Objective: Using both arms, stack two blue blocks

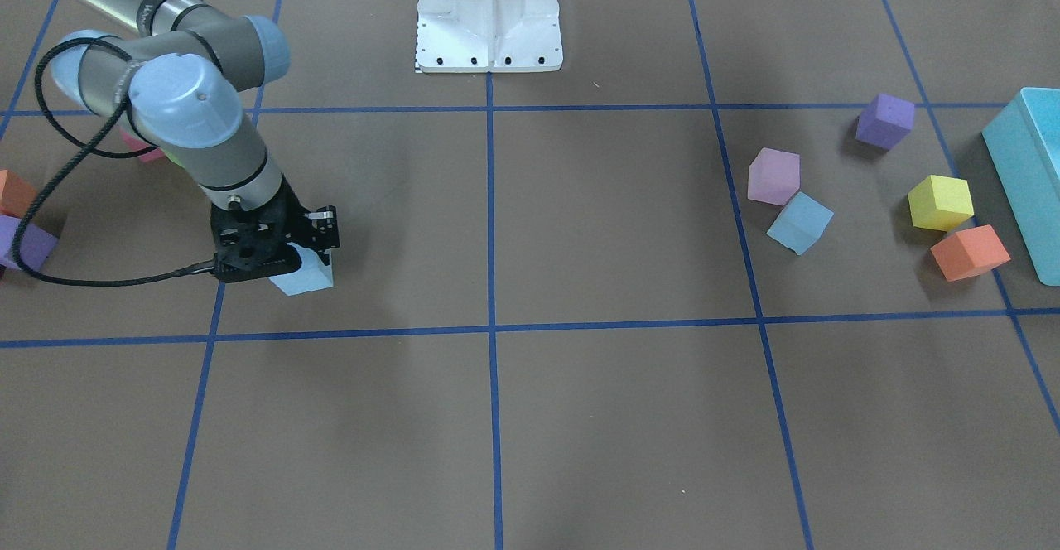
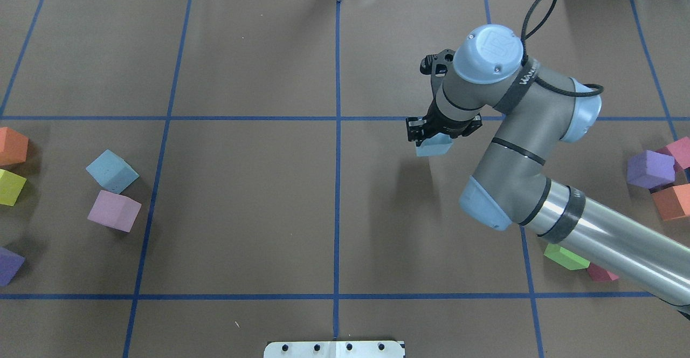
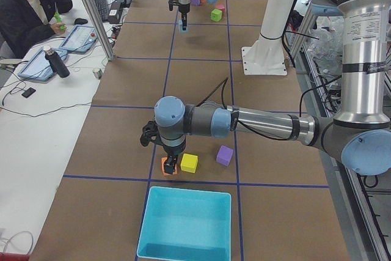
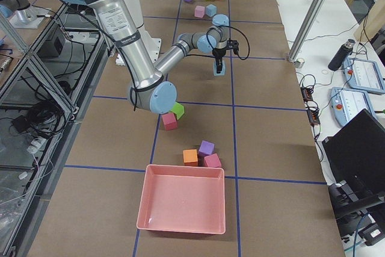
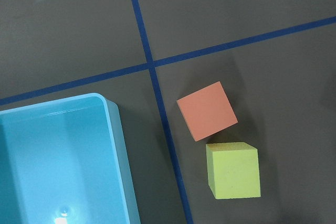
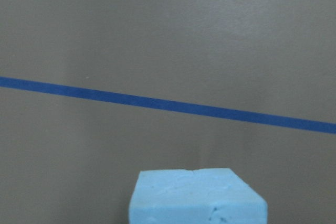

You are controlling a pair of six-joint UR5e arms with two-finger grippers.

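My right gripper (image 2: 434, 134) is shut on one pale blue block (image 2: 433, 147) and holds it low over the table, right of the centre line. The block also shows in the front view (image 1: 305, 277) and at the bottom of the right wrist view (image 6: 197, 195). The second blue block (image 2: 112, 171) lies on the table at the far left, beside a lilac cube (image 2: 114, 211). My left gripper (image 3: 170, 164) shows only in the left side view, high over an orange cube (image 5: 207, 110). I cannot tell whether it is open or shut.
A yellow cube (image 5: 233, 170) and a large turquoise box (image 5: 113, 129) lie beside the orange cube, with a purple cube (image 1: 884, 121) near. On the right lie purple (image 2: 650, 169), orange (image 2: 671, 201) and green (image 2: 565, 256) cubes, and a pink tray (image 4: 182, 206).
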